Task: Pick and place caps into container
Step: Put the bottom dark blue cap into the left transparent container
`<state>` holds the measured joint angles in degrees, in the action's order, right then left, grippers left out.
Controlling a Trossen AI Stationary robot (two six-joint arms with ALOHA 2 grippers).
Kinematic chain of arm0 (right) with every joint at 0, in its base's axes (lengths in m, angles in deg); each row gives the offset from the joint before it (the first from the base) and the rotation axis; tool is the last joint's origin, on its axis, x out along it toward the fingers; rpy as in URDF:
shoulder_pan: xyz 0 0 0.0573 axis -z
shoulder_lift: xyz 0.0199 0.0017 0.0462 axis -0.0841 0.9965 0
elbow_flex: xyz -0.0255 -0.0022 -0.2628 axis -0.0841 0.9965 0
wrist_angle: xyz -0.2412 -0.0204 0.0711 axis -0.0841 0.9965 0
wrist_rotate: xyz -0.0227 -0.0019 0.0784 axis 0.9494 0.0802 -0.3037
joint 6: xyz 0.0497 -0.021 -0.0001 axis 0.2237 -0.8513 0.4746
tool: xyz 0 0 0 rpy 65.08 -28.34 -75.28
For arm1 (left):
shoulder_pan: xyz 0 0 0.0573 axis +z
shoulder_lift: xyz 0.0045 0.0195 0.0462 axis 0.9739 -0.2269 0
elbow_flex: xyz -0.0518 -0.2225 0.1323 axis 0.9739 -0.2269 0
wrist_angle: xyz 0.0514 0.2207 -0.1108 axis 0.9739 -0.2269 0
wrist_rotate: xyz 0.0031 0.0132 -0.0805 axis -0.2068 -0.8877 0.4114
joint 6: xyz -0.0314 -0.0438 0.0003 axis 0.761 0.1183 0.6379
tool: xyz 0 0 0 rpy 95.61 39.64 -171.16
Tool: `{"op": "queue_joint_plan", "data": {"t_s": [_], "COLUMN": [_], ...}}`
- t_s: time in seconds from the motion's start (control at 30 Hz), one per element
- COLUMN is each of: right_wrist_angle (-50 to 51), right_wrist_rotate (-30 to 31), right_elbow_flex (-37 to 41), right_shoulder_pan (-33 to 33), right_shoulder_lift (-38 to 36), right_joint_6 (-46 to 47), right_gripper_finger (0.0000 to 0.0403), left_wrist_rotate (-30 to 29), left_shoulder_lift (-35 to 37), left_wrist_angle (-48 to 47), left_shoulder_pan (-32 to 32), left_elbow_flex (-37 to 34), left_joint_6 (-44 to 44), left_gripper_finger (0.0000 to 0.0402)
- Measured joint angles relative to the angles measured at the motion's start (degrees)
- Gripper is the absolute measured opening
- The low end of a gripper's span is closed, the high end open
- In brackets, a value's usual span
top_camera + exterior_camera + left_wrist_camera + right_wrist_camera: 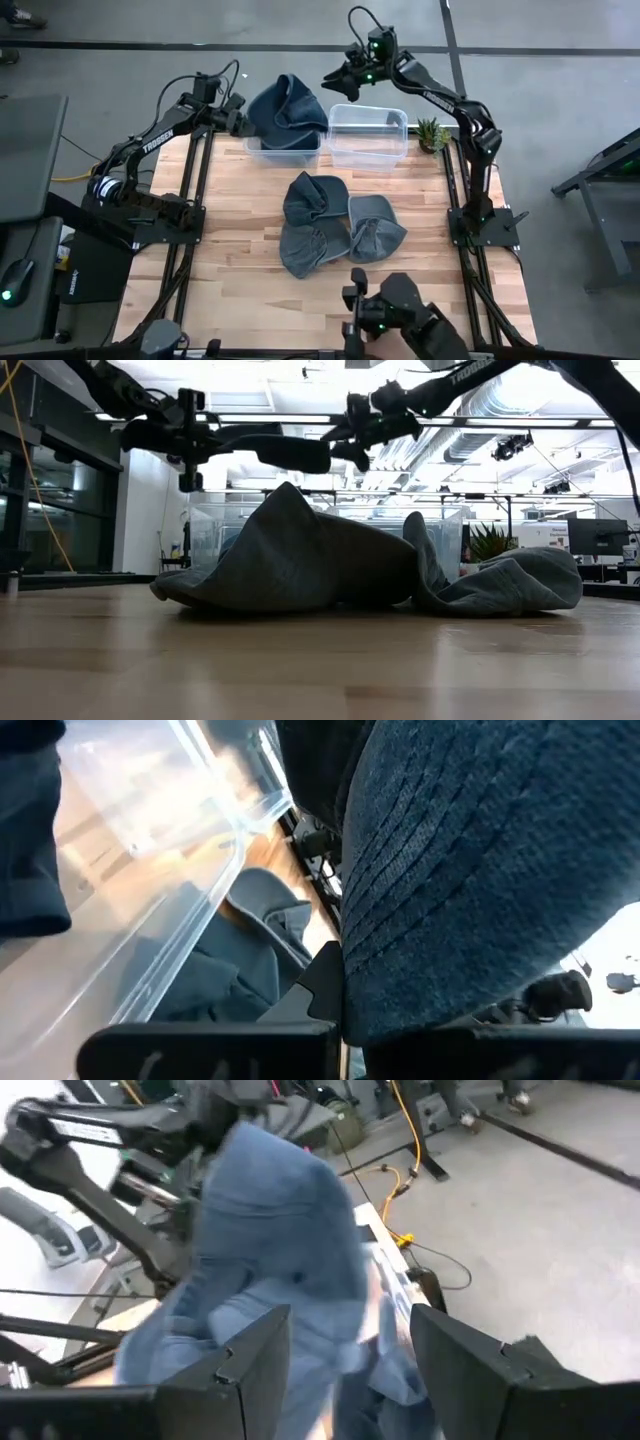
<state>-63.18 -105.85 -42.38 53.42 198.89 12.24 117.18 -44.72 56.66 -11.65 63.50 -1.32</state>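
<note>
A dark slate-blue cap (290,112) (480,870) sits bunched over the left clear bin (262,152) (150,870) at the table's far side. My left gripper (240,123) is at the cap's left edge, shut on it. My right gripper (340,78) (350,1330) hovers open, high behind the right clear bin (368,140), facing the held cap and touching nothing. Three more caps lie in a cluster mid-table: a dark one (316,196) and two greyer ones (376,228) (303,250). The low view shows them as a heap (290,555) (510,582). My left gripper holds the dark blue cap by its left-hand edge (252,120), coming in roughly level from the table's left. The cap's bulk rests over the left bin's open top. In the wrist view the ribbed fabric (420,950) crowds the fingers and hides the exact spot of contact.
The two clear bins stand side by side along the far edge. A small potted plant (432,133) stands right of the right bin. Dark equipment (395,315) sits at the table's near edge. Bare wood lies left and right of the cap cluster.
</note>
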Motion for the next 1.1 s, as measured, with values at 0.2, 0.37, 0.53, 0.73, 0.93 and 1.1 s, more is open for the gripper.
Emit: {"op": "queue_joint_plan", "data": {"t_s": [0.2, 0.37, 0.53, 0.73, 0.93, 1.1], "right_wrist_angle": [0.9, 1.7, 3.6, 5.5, 5.7, 6.1], "right_wrist_rotate": [0.1, 0.1, 0.0, -0.1, 0.4, 0.4], "right_elbow_flex": [0.0, 0.0, 0.0, 0.0, 0.0, 0.0], "right_shoulder_pan": [-0.3, -0.3, -0.3, -0.4, -0.4, -0.4], "right_shoulder_lift": [1.1, 1.1, 1.1, 1.1, 1.1, 1.1], "right_joint_6": [-1.9, -3.1, -5.6, -7.7, -8.3, -9.1], "right_gripper_finger": [0.02, 0.02, 0.02, 0.02, 0.02, 0.02], "left_wrist_rotate": [-5.6, -9.8, -14.0, -18.7, -22.9, -23.7], "left_shoulder_lift": [0.0, 0.0, 0.0, 0.0, 0.0, 0.0], "left_wrist_angle": [-5.0, -8.8, -9.3, -9.3, -8.9, -7.8], "left_shoulder_pan": [0.0, 0.0, 0.0, 0.0, 0.0, 0.0], "left_elbow_flex": [0.0, 0.0, 0.0, 0.0, 0.0, 0.0], "left_joint_6": [-1.3, -1.5, -1.2, -1.2, -4.2, -4.6], "left_gripper_finger": [0.0005, 0.0009, 0.0025, 0.0033, 0.0068, 0.0134]}}
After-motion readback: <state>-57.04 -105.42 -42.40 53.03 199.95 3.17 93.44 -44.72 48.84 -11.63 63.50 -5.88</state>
